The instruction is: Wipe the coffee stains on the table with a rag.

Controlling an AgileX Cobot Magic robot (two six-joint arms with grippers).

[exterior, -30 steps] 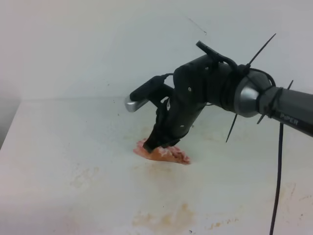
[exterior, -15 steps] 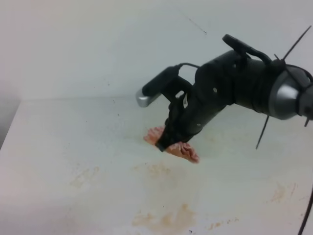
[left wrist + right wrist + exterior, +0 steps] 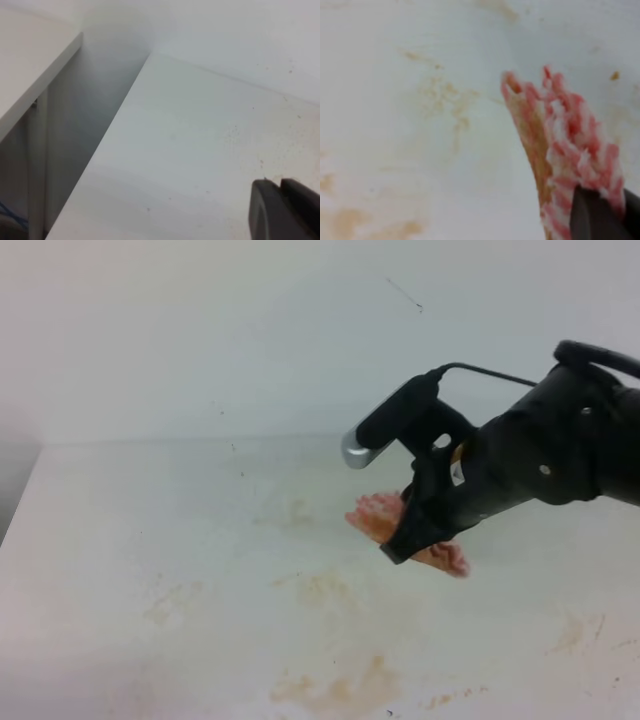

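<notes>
My right gripper (image 3: 402, 543) is shut on the rag (image 3: 379, 517), a small red-and-white striped cloth with a brownish patch. The rag is bunched and hangs just above the white table (image 3: 150, 510), right of the middle. In the right wrist view the rag (image 3: 560, 135) fills the right side, with a dark fingertip (image 3: 597, 217) over its lower end. The coffee stains show as amber-tan blotches on the table. My left gripper (image 3: 281, 186) shows at the bottom right of the left wrist view, its fingers pressed together over bare table (image 3: 200, 150).
Pale tan smears mark the tabletop: one near the front edge (image 3: 340, 685), one in the middle (image 3: 320, 587), one at the left (image 3: 172, 600), one at the right (image 3: 570, 635). The table's left edge (image 3: 115, 125) drops into a gap beside another white surface.
My right arm has lifted the rag off the table and carried it to the right. A faint tan mark shows where the rag lay.
</notes>
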